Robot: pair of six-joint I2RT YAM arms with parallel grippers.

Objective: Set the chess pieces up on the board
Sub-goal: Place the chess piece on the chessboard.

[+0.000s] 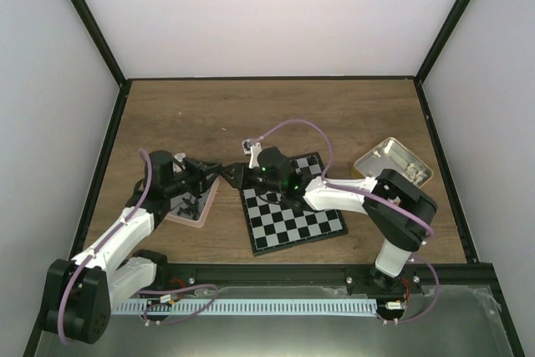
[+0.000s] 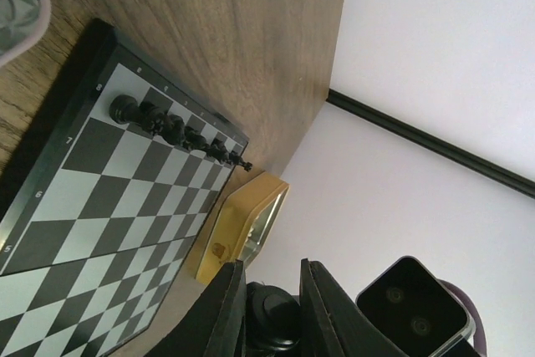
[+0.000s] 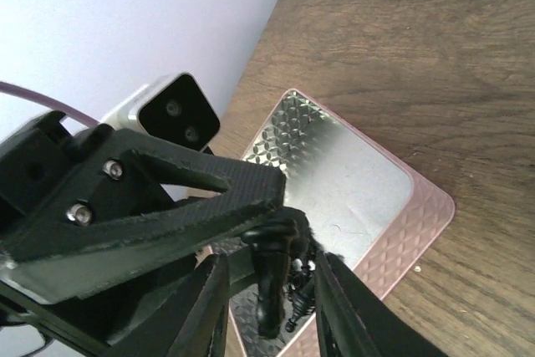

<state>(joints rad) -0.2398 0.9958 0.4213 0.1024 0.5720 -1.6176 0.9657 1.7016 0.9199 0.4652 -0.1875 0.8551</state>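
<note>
My left gripper (image 1: 219, 175) is shut on a black chess piece (image 2: 272, 315), held in the air between the pink-rimmed tray (image 1: 201, 211) and the board (image 1: 297, 219). My right gripper (image 1: 240, 175) faces it, open, with its fingers (image 3: 333, 307) standing on either side of that black piece (image 3: 274, 277) and a gap on each side. In the left wrist view a row of several black pieces (image 2: 180, 133) stands along the far edge of the board (image 2: 100, 198). More black pieces (image 3: 301, 294) lie in the tray (image 3: 359, 173) below the grippers.
A tan tin (image 1: 393, 165) with a few pale pieces stands right of the board; it also shows in the left wrist view (image 2: 242, 227). The right arm (image 1: 334, 194) stretches across the board's far rows. Black frame posts rise at the table's back corners.
</note>
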